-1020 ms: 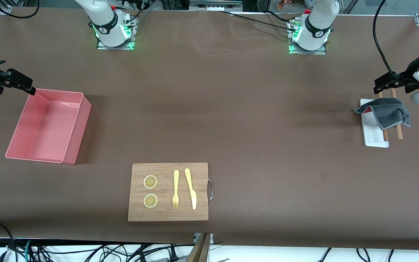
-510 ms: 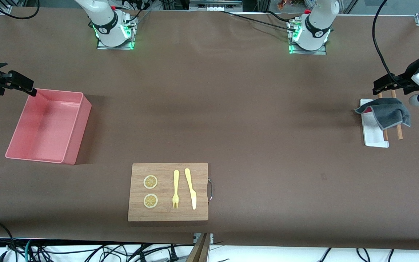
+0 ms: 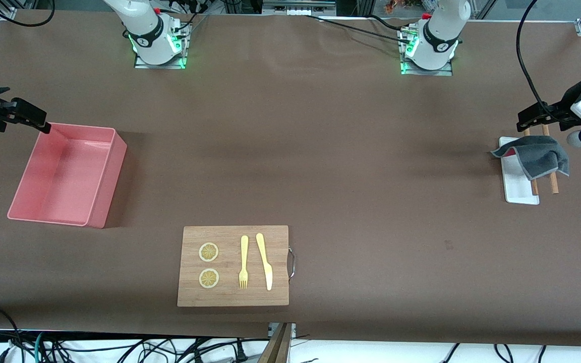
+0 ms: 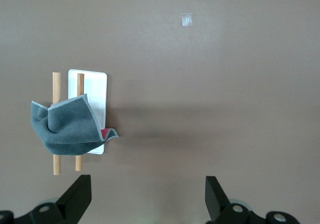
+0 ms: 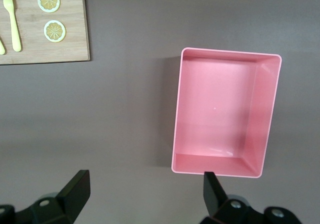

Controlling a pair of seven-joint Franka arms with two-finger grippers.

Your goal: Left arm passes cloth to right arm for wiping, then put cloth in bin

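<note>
A soft dark grey fabric cloth [image 3: 540,157] with a sliver of pink trim lies draped over two slim wooden rods [image 3: 554,183] and a small flat white tray [image 3: 517,190] at the left arm's end of the brown-covered table [image 3: 321,151], raised, it seems, so that fingers can get under a fold. The left gripper [image 3: 530,120] hangs in the air just beside the rack, its black fingers [image 4: 75,200] spread wide and holding nothing; from the left wrist view the cloth sits to one side of the gap between them rather than under it, so a sideways correction looks needed before any descent.

At the right arm's end the right gripper [image 3: 31,119] waits over the table at a corner of the pink rectangular plastic bin [image 3: 96,174], jaws likewise wide apart and empty. The tall-walled bin stands open and bare inside, ready for the cloth at the close of the job.

Between the two stations, nearer the front camera, a wooden cutting board [image 3: 280,237] with a metal handle carries two lemon slices [image 3: 209,252], a yellow plastic fork [image 3: 243,262] and a yellow plastic knife [image 3: 265,262]. The handover, wiping and binning all appear not yet begun.
</note>
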